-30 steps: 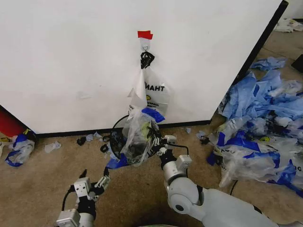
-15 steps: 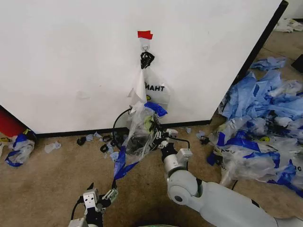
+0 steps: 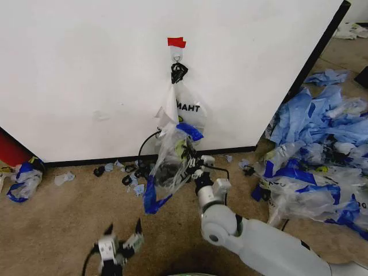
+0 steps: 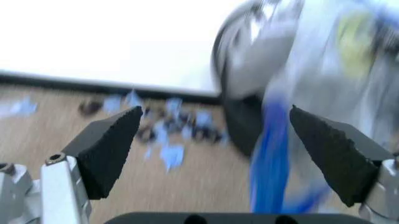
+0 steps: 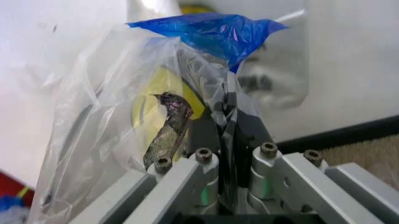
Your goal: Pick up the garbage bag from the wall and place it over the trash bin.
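The right gripper (image 3: 192, 168) is clenched on the garbage bag (image 3: 171, 164), which drapes over the trash bin (image 3: 150, 150) at the foot of the wall (image 3: 86, 75), while the left gripper (image 3: 122, 238), fingers spread and empty, sits low, apart from the bag.

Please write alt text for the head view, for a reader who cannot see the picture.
The right gripper is shut on the garbage bag, holding it over the trash bin at the foot of the wall. The left gripper is open, low and apart from the bag. Another bag hangs from a hook above.
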Motion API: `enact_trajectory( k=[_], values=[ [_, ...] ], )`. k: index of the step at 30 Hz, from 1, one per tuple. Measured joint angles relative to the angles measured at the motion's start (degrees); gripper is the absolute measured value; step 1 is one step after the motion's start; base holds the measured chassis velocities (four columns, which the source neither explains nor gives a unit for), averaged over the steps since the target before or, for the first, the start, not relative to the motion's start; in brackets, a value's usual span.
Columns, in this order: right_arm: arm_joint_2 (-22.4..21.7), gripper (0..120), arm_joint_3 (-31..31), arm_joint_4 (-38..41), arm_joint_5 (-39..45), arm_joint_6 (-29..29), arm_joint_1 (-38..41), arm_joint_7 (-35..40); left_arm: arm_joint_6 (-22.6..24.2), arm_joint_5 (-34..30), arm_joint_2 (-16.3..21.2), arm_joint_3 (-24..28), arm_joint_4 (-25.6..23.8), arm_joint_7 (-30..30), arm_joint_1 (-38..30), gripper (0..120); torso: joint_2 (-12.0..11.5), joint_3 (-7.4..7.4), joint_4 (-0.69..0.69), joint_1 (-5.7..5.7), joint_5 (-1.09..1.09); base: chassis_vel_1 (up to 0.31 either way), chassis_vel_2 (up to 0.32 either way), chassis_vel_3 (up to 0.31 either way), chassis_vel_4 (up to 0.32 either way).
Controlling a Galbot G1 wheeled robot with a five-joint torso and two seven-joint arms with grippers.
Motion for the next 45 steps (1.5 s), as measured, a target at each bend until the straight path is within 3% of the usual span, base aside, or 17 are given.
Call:
enact_trajectory(
  k=[3,4,7,19,30,36,41,43,45],
  values=[
    [-0.8,1,-1.4,0.7,-0.6,0.0,-0.4,-0.1,1.5,-2.1,1.6,-1.0,-1.4,0.6,-1.7,94,0.0,0.00,0.01,0.00,-0.01,0.000,0.000,0.000,0.000],
    [-2.1,1,-4.0,1.6,-1.1,0.0,-0.2,-0.9,2.7,-5.4,4.5,-1.5,-2.3,1.9,-3.3,94,0.0,0.00,0.02,0.00,-0.01,0.000,0.000,0.000,0.000],
    [-2.5,1,-5.7,1.8,-1.2,0.1,0.9,-1.1,3.2,-7.2,5.8,-0.9,-1.7,2.5,-4.7,93,0.0,0.00,0.02,0.00,-0.01,0.000,0.000,0.000,0.000],
    [-1.2,1,-13.2,0.5,0.9,0.0,8.2,-0.5,4.7,-13.0,8.7,0.9,0.0,2.8,-10.1,92,0.0,0.00,0.02,0.00,-0.01,0.000,0.000,0.000,0.000],
    [1.3,1,-17.4,-1.2,1.5,-0.1,11.3,0.3,4.6,-14.6,8.8,2.2,2.6,2.5,-12.8,89,0.0,0.00,0.02,0.00,-0.01,0.000,0.000,0.000,0.000],
    [2.2,1,-18.2,-1.7,1.7,-0.1,12.2,0.5,4.5,-15.1,8.5,2.7,3.9,2.5,-13.6,65,0.0,0.00,0.02,0.00,0.00,0.000,0.000,0.000,0.000],
    [2.5,1,-18.5,-1.8,1.9,-0.1,12.6,0.6,4.4,-15.1,8.0,2.9,4.5,2.5,-13.8,51,0.0,0.00,0.03,0.00,-0.01,0.000,0.000,0.000,0.000],
    [2.7,1,-18.7,-1.9,1.8,-0.1,12.6,0.6,4.2,-14.9,7.7,3.0,5.2,2.5,-13.8,39,0.0,0.00,0.02,0.00,-0.01,0.000,0.000,0.000,0.000],
    [2.8,1,-18.7,-1.9,1.8,-0.1,12.6,0.6,4.2,-14.9,7.5,3.0,5.3,2.5,-13.8,36,0.0,0.00,0.02,0.00,-0.01,0.000,0.000,0.000,0.000]
  ],
)
